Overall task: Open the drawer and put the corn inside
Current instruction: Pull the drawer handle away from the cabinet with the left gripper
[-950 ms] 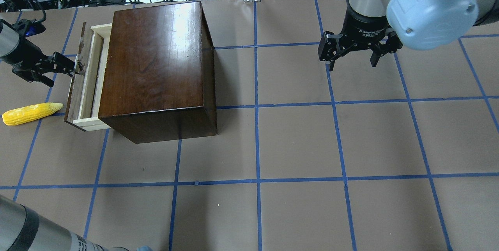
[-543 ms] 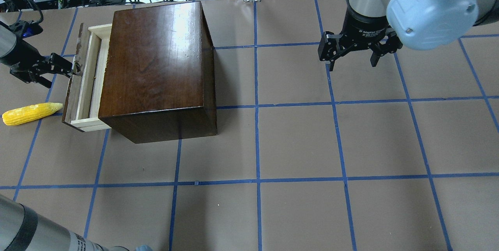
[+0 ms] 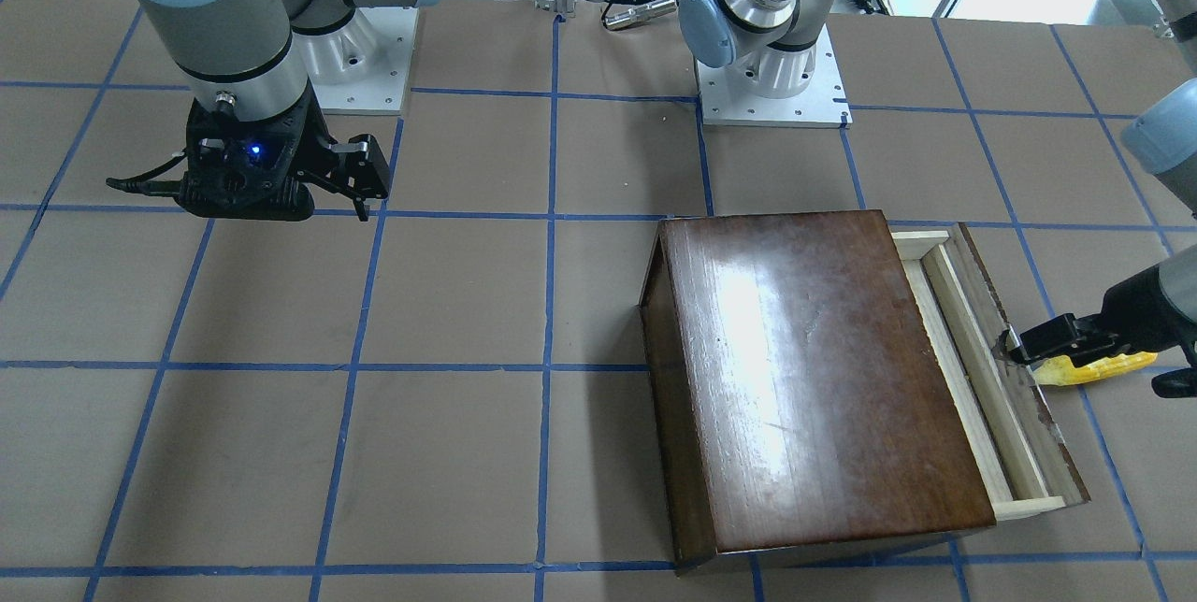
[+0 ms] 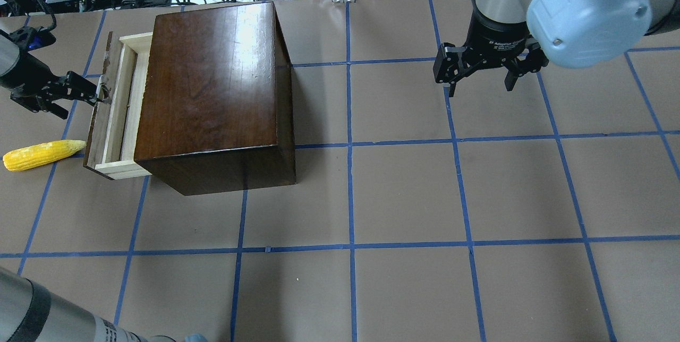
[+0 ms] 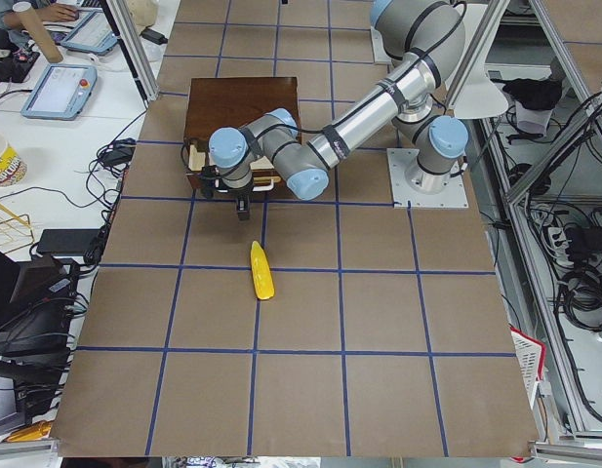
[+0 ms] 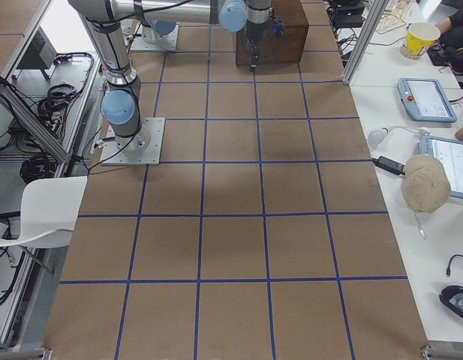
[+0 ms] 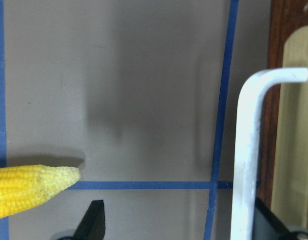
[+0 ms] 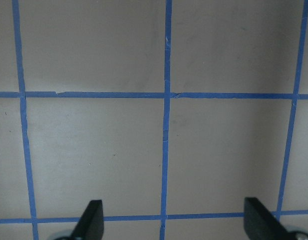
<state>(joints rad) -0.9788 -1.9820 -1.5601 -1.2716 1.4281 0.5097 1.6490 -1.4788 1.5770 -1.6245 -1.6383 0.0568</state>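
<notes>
Overhead: we see the box (image 4: 212, 76) upper left, with the drawer (image 4: 114, 113) partly out on its left side. At the drawer front sits the left gripper (image 4: 79, 102), jaws spread, one finger at the handle (image 4: 103, 87). The corn (image 4: 42, 154) lies on the table (image 4: 404, 193) at the left edge, tip just beside the drawer's lower corner. Upper right, the right gripper (image 4: 481, 84) hangs spread above the table.
Front view: drawer at right, corn half hidden behind the left gripper.
Left wrist: we see fingertips wide apart, handle by the right one, corn tip lower left.
Right wrist: fingertips apart over the taped table.
</notes>
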